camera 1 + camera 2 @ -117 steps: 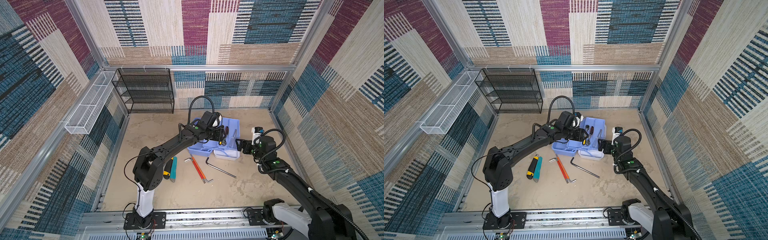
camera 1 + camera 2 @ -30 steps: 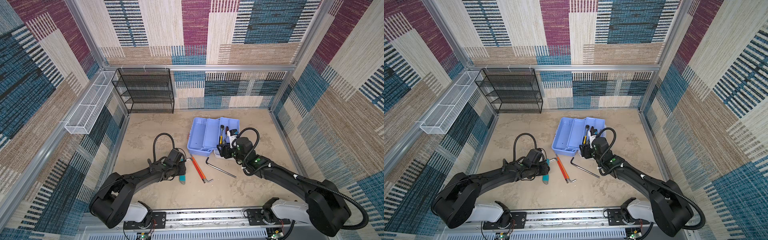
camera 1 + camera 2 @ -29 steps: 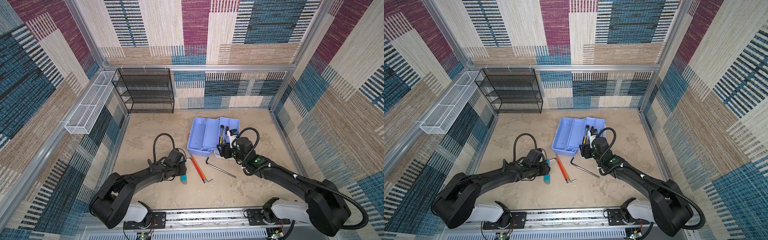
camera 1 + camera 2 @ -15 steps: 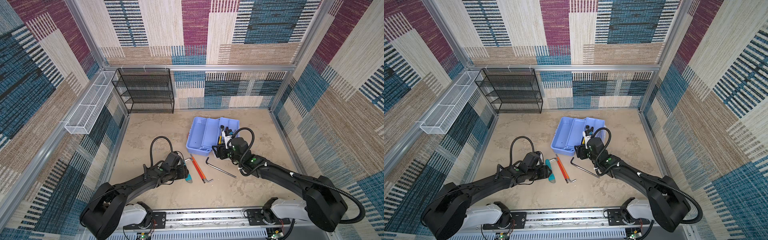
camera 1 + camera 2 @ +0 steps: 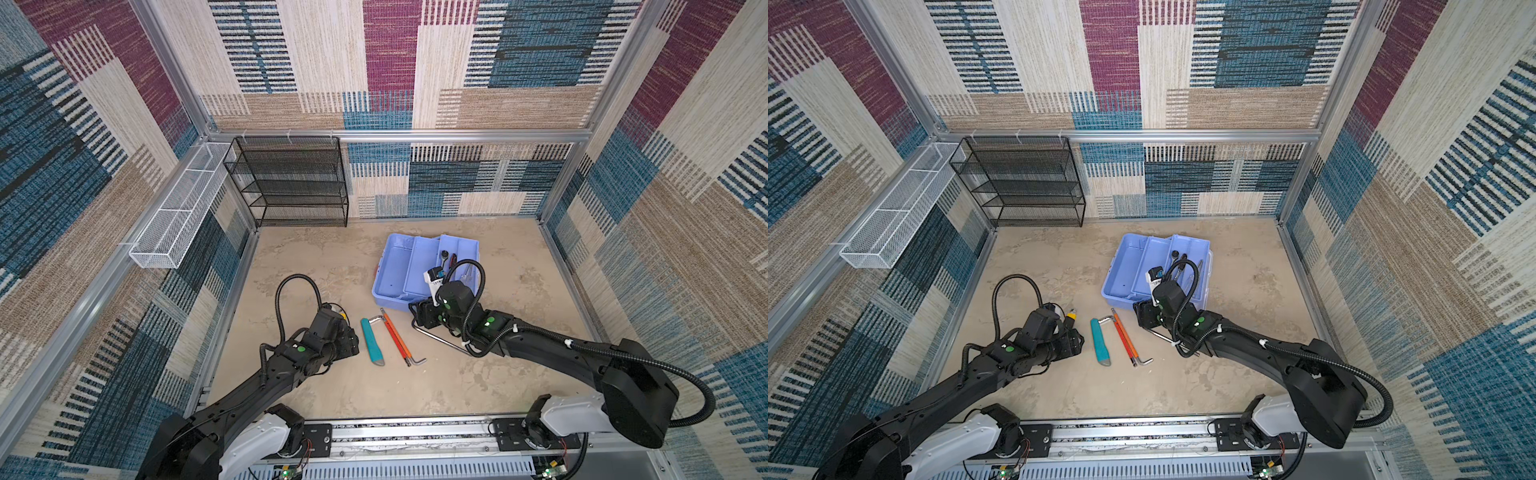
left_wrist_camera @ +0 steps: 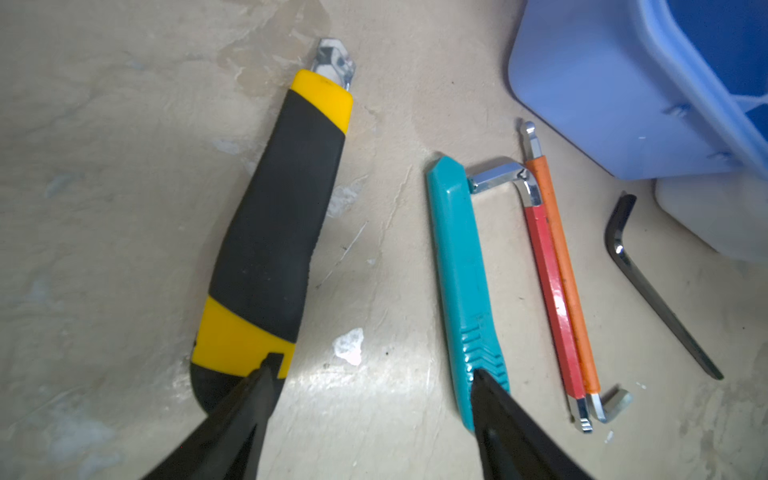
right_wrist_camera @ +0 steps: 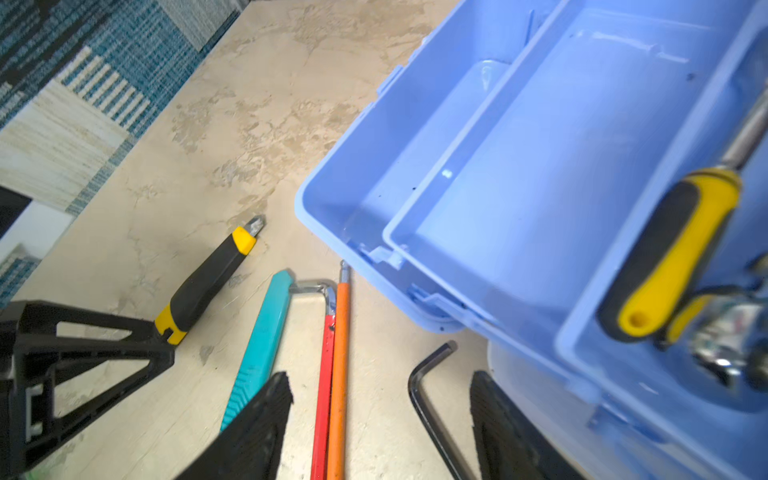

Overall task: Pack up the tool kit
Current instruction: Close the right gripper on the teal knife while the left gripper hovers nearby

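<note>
Left wrist view showed the left gripper, jaws apart, with the yellow knife partly behind the left one, long axis near-to-far. The kit sat far right, nearer the right gripper, jaws apart too.

Smooth glossy plastic toolbox, knife with matt rubbery grip, dull dark metal hex key, rough mottled table

Both arms reach forward and low, the left gripper and the right gripper each angled downward with jaws spread apart, gripping nothing.
</note>
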